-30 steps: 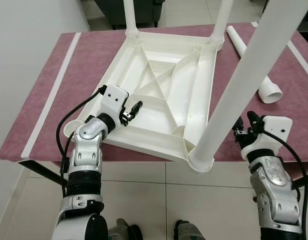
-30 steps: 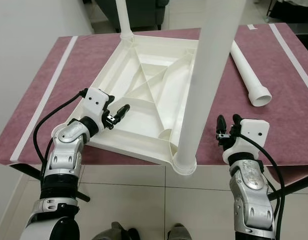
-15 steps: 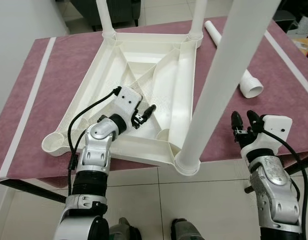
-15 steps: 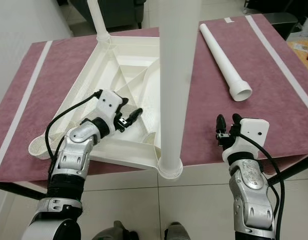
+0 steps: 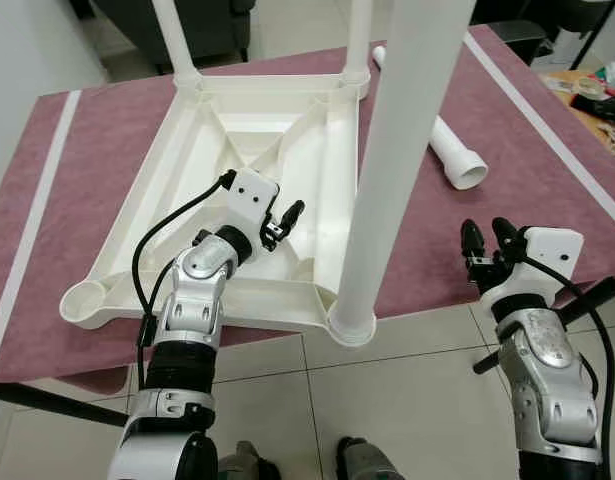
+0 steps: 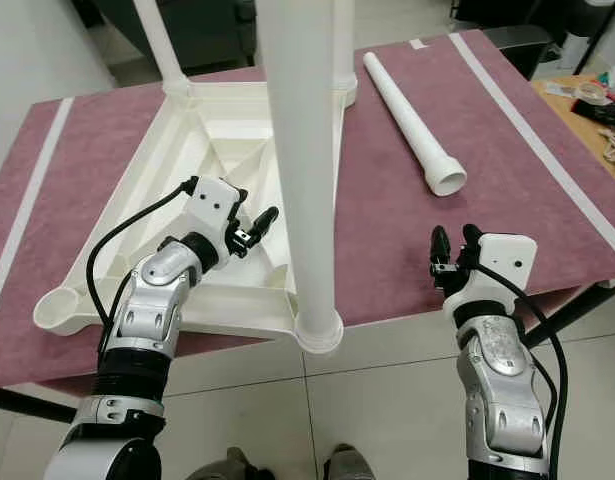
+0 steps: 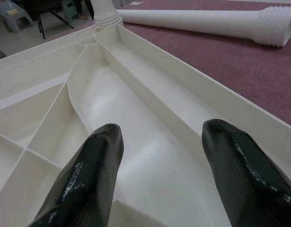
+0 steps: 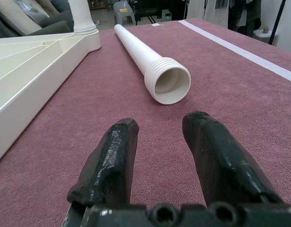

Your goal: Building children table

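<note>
Both silver arms reach forward from the near edge of the worktop (image 6: 507, 150), which is covered in a maroon cloth with pale stripes near its sides. The left arm is bent at the elbow, forearm angled up and inward, so the left hand (image 5: 283, 222) hovers over the near part of the upturned white plastic tabletop (image 5: 197, 160); its two black fingers (image 7: 88, 182) are spread apart with nothing between them, pointing along a ribbed channel of the underside. The right arm stands nearly upright at the near right edge, its right hand (image 6: 455, 251) raised just over the cloth, fingers (image 8: 112, 161) parted a little and empty, aimed at the open threaded end of the loose white leg (image 6: 407, 125).

The tabletop lies upside down across the left and middle of the worktop, its near right corner overhanging the near edge. A fitted leg (image 6: 302, 150) rises from that corner; the near left corner socket (image 6: 55, 308) is open. Two more legs stand at the far corners. The loose leg lies flat on the cloth to the right of the tabletop, running toward the far edge.
</note>
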{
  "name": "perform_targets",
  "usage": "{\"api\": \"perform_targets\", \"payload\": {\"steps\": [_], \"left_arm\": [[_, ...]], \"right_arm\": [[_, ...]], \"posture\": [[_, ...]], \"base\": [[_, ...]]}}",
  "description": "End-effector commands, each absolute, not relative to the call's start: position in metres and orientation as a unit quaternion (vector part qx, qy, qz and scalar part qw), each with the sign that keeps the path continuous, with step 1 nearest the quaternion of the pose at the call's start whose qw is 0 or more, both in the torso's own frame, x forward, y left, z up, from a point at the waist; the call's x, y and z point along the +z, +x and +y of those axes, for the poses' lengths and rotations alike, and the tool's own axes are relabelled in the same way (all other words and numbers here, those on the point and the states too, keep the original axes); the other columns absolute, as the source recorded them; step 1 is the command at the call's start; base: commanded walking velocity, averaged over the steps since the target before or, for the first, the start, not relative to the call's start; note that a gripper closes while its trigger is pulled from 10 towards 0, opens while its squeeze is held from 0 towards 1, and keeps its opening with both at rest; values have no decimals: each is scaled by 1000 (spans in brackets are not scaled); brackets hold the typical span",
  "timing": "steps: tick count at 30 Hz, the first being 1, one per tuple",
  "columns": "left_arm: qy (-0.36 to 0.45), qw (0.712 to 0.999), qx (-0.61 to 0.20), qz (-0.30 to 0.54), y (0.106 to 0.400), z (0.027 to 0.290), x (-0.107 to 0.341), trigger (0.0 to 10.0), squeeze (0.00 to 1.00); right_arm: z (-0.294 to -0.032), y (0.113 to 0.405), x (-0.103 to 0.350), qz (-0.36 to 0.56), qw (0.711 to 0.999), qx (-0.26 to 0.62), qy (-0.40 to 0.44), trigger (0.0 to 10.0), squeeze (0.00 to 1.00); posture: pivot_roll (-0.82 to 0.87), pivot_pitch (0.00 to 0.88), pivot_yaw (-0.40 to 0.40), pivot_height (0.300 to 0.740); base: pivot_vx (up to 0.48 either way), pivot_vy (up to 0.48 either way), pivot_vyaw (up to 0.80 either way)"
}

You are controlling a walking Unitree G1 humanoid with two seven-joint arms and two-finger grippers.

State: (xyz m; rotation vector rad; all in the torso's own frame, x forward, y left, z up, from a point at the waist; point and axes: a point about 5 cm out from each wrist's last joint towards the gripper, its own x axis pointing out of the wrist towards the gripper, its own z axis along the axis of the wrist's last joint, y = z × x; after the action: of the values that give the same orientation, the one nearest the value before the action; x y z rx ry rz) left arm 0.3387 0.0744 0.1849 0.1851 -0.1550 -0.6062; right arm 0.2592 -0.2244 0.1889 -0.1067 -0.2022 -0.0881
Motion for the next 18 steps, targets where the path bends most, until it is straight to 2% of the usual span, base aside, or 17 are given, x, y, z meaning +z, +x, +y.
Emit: {"api": "perform_targets", "payload": {"steps": [1, 6, 15, 18], "left_arm": [[77, 954, -279, -73, 340, 71, 185, 10000, 0], [77, 954, -279, -74, 340, 71, 184, 10000, 0], [77, 956, -275, -73, 340, 72, 183, 10000, 0], [78, 956, -274, -74, 340, 72, 183, 10000, 0]], "right_arm": [[-222, 259, 187, -94, 993, -39, -54, 10000, 0], [-222, 258, 187, -96, 993, -41, -57, 10000, 0], [-221, 259, 187, -94, 993, -37, -56, 10000, 0], [-219, 260, 188, -98, 992, -33, -65, 10000, 0]], "posture": [[-182, 127, 142, 740], [-184, 128, 143, 740], [-182, 124, 143, 740], [-183, 122, 143, 740]], "base": [[0, 0, -800], [0, 0, -168], [0, 0, -749], [0, 0, 0]]}}
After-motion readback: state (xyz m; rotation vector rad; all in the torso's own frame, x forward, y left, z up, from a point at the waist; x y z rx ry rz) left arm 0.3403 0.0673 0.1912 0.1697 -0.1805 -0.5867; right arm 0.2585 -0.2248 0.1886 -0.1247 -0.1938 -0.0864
